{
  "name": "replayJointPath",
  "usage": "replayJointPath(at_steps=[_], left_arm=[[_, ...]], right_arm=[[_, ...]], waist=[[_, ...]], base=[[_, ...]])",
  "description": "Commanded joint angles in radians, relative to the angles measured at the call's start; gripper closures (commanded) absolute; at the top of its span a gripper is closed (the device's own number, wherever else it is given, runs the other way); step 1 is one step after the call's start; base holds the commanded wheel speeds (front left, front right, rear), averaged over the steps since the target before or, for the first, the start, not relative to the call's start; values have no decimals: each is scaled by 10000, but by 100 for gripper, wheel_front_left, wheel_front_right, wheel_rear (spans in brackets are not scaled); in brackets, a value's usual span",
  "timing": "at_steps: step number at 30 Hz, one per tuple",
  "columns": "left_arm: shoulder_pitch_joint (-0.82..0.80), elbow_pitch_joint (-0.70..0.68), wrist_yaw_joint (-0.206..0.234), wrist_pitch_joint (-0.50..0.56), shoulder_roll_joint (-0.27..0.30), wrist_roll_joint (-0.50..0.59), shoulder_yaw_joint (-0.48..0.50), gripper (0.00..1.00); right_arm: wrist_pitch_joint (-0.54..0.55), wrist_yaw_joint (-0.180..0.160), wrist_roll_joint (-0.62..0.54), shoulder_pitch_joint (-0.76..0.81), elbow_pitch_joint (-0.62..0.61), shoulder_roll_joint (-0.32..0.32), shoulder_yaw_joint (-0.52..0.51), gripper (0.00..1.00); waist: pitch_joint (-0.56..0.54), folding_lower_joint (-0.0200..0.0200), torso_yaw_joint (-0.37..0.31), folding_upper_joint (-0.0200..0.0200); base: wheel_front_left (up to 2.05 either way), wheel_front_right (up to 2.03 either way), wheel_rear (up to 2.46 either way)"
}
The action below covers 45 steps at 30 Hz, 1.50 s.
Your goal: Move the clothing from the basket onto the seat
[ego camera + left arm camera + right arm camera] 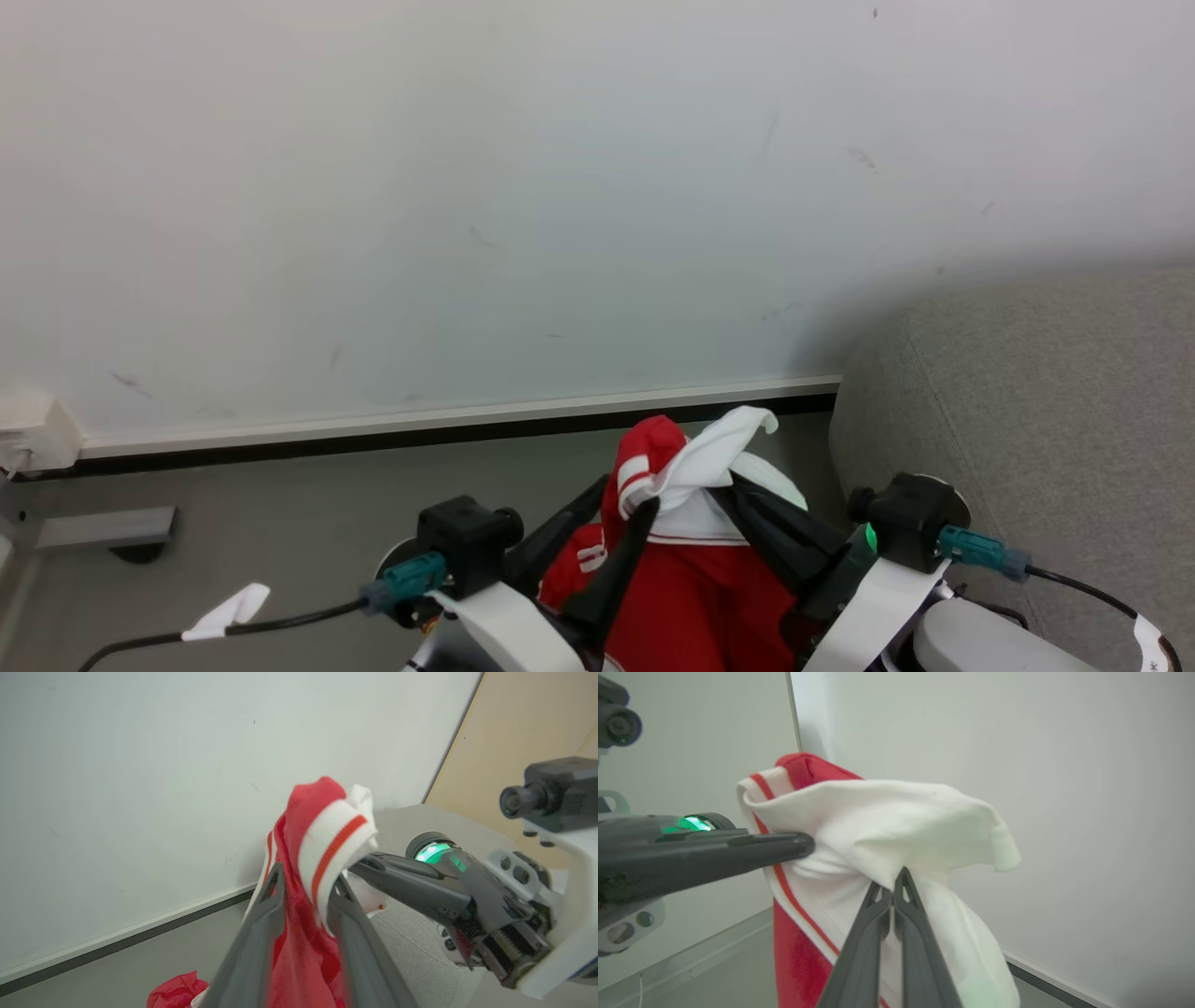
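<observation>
Pale wall (pixel 467 187) behind, and the clothing (pixel 691 597) hangs in mid-air just beside the seat (pixel 1046 420) (red below, white on top), left tool (pixel 308 877) opening and right tool (pixel 891 882) clenched on its bunched top.

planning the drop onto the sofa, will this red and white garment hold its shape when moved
Likely floppy: the clothing drapes and folds over the left hand and right hand. Probably light, since one narrow grip holds it up. It may land crumpled.
</observation>
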Motion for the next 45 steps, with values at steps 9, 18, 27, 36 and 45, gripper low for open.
replayJointPath(at_steps=[9, 18, 27, 36, 45], left_arm=[[30, 600, 174, -634, 33, 431, -83, 0], [-63, 1103, 183, -1132, -100, 736, -408, 0], [-298, 1317, 260, -1436, -144, 848, -467, 0], [-480, 1285, 231, -1410, -134, 882, -581, 0], [-1519, 781, 115, -956, 13, 1194, -666, 0]], right_arm=[[-55, -25, -409, 378, -286, -532, -1086, 100], [-48, -23, -747, 491, -686, -935, -2195, 100], [-49, -23, -991, 665, -873, -1226, -2929, 100], [-48, -23, -1313, 809, -798, -1313, -3731, 100], [-50, -25, -1986, -466, -182, -1145, -5563, 100]], waist=[[119, 0, -444, -1], [283, 0, -1330, -1], [477, 0, -2450, -1], [781, 0, -2878, -1], [2566, 0, -2473, -1]], base=[[0, 0, 0], [0, 0, 0], [0, 0, 0], [0, 0, 0], [0, 0, 0]])
